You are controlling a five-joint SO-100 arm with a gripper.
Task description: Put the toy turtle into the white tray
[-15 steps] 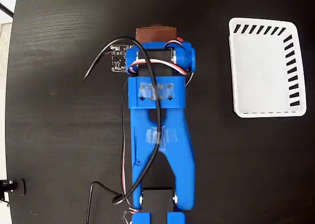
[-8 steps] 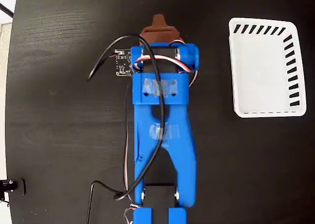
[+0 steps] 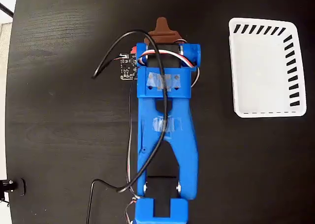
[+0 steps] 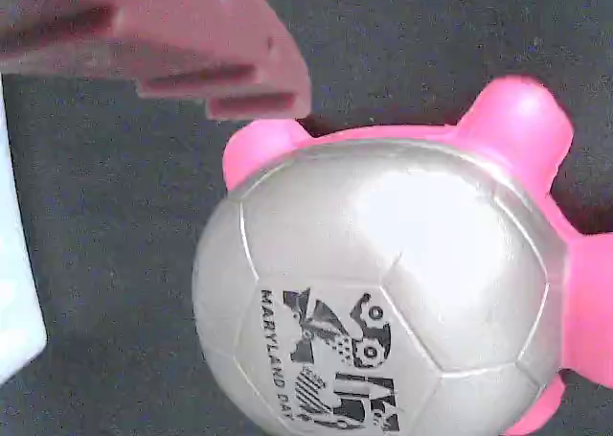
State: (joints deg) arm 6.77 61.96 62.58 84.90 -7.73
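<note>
Fixed view: blue arm (image 3: 165,130) stretched over the black table (image 3: 59,111), brown gripper (image 3: 161,29) tip showing past it; toy turtle hidden beneath. White tray (image 3: 266,69) lies well apart to the right.

Wrist view: toy turtle (image 4: 383,283) fills the frame, one finger (image 4: 163,48) just beside its upper left. We cannot tell the jaw state. Risk: we judge the domed, squishy shell may slip out sideways.

bare black table (image 3: 216,150) between blue arm (image 3: 165,135) and white tray (image 3: 263,69), nothing between
</note>
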